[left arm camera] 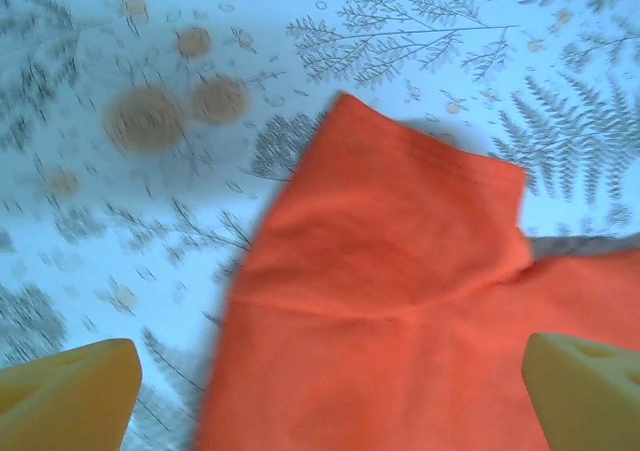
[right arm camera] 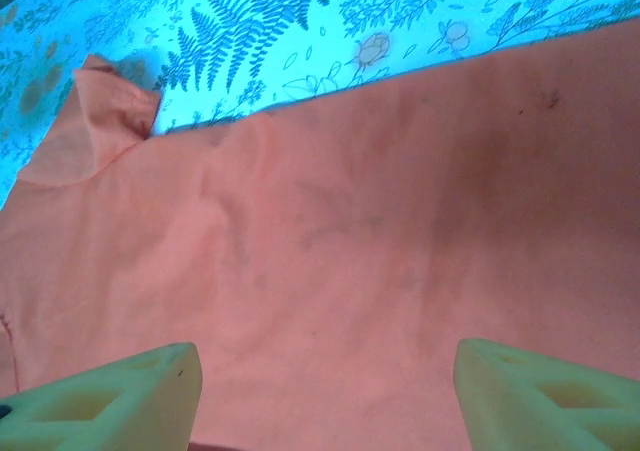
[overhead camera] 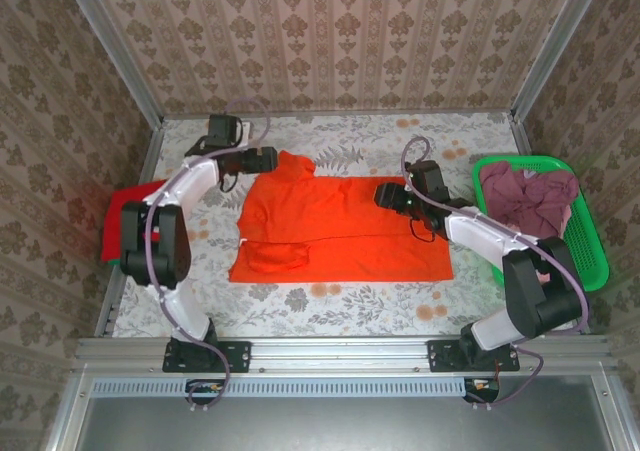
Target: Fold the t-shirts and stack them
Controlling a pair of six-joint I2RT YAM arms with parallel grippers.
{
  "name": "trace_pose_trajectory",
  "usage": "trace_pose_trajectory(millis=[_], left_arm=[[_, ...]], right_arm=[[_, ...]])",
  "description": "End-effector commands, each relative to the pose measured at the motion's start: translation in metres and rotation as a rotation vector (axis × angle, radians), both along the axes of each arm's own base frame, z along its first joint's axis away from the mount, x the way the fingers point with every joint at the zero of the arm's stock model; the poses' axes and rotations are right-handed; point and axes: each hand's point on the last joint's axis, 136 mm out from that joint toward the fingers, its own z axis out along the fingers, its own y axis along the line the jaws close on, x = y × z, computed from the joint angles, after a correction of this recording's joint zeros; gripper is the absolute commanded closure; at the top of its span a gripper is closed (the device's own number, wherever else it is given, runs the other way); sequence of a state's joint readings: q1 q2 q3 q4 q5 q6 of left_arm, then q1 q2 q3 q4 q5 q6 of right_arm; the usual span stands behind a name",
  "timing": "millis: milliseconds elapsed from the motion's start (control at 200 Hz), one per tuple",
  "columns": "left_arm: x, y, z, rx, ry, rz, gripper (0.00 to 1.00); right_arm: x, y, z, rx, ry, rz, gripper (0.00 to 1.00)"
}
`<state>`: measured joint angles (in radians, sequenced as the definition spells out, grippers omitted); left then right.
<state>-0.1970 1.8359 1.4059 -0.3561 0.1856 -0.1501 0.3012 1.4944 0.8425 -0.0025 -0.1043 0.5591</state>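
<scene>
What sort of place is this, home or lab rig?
Probably a lab test cell dressed up as a home: aluminium frame, wallpapered panels on three sides, fern-print tablecloth under the orange t-shirt.

The fern-printed table (overhead camera: 330,306) carries an orange t-shirt (overhead camera: 340,226) spread mid-table — a red t-shirt (overhead camera: 125,216) at its left edge, a green basket (overhead camera: 592,256) right.

White arm shells (overhead camera: 190,186), black joints (overhead camera: 160,243) — purple cables (overhead camera: 404,161), yellow fingers (left arm camera: 70,396).

The spread t-shirt (overhead camera: 345,226) lies at the table (overhead camera: 400,301) centre, a second t-shirt (overhead camera: 115,221) left, a basket (overhead camera: 596,253) holding heaped t-shirts (overhead camera: 525,196) right
</scene>
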Motion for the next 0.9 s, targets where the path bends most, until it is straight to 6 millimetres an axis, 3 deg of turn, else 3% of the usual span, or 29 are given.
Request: trace_pose_trajectory(millis=[0,195,455,675,895], left_arm=[[-0.003,-0.006,-0.026,0.126,0.067,-0.325,0.05],[0.020,-0.018,-0.053,0.161,0.111,-0.582,0.30],[0.041,-0.017,-0.083,0.195,0.227,-0.667,0.30],[0.042,-0.025,-0.103,0.223,0.280,-0.711,0.39],[0.041,-0.024,-0.120,0.240,0.309,-0.715,0.57]], right_arm=[[0.006,-0.001,-0.006,-0.013,0.016,0.018,0.32],[0.004,0.000,-0.010,-0.006,0.031,0.020,0.31],[-0.002,-0.005,-0.011,-0.017,0.041,0.004,0.31],[-0.002,-0.005,-0.014,-0.014,0.048,-0.003,0.31],[-0.001,-0.005,-0.014,-0.018,0.050,0.000,0.31]])
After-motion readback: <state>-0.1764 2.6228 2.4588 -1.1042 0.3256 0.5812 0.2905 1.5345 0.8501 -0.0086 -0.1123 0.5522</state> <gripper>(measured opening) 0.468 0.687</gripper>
